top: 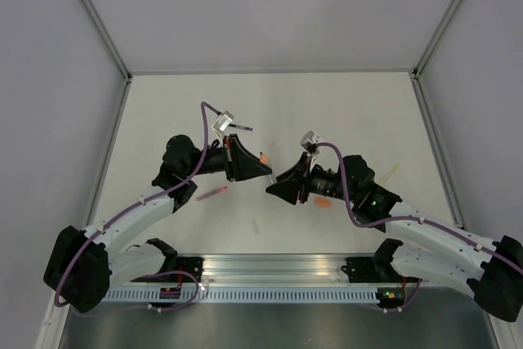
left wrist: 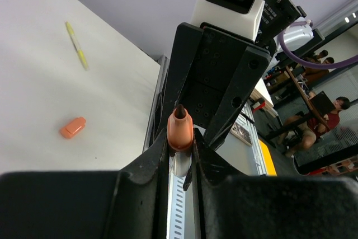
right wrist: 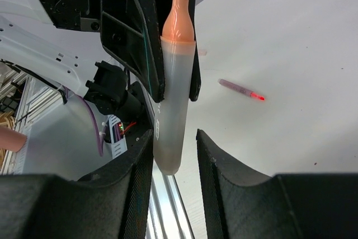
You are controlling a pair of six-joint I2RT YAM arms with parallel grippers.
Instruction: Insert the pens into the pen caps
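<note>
My left gripper [left wrist: 180, 152] is shut on a pale translucent pen [right wrist: 172, 104] with an orange-red tip section [left wrist: 180, 130] and a dark nib, and holds it above the table. In the top view the left gripper [top: 263, 169] meets my right gripper [top: 271, 188] at mid-table. My right gripper [right wrist: 173, 141] is open, with its jaws either side of the pen's rear end. An orange-red pen cap [left wrist: 72, 127] lies on the table, just in front of the right arm [top: 323, 200]. Also on the table are a red-pink pen [top: 211, 194] [right wrist: 240, 89], a dark purple pen [top: 242, 128] and a pale yellow pen [top: 388, 173] [left wrist: 76, 44].
A small clear piece [top: 255, 226] lies near the front of the table. The aluminium rail [top: 278, 271] with both arm bases runs along the near edge. Grey walls enclose the table on three sides.
</note>
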